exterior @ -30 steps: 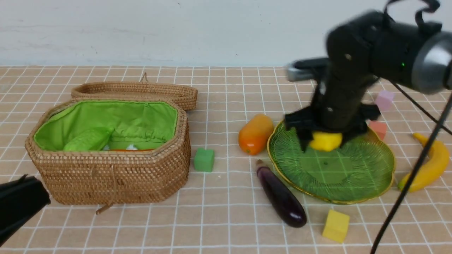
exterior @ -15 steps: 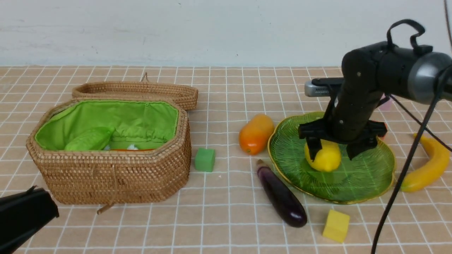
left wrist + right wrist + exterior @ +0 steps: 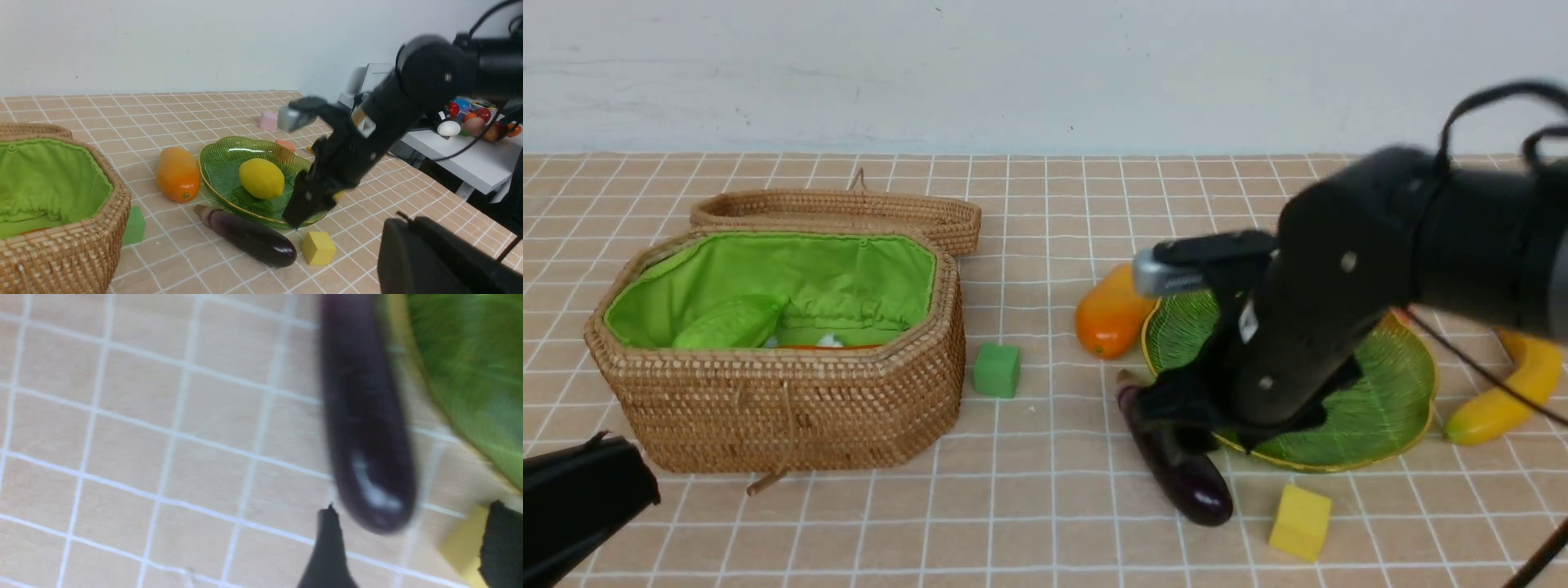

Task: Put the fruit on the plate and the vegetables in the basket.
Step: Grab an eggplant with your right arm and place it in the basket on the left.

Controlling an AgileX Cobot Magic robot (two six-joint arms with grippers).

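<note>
Eggplant [image 3: 1188, 482] lying beside plate [image 3: 1405, 384], right pincer [image 3: 412, 516] spread wide over its rounded end, holding nothing.

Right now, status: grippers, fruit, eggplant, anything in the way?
Right gripper open, empty, over eggplant. Left gripper raised, shut. Lemon on plate; mango, banana on table. Yellow cube near eggplant's end.

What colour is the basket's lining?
Bright green cloth lining inside the brown woven basket; the front view shows it best.
</note>
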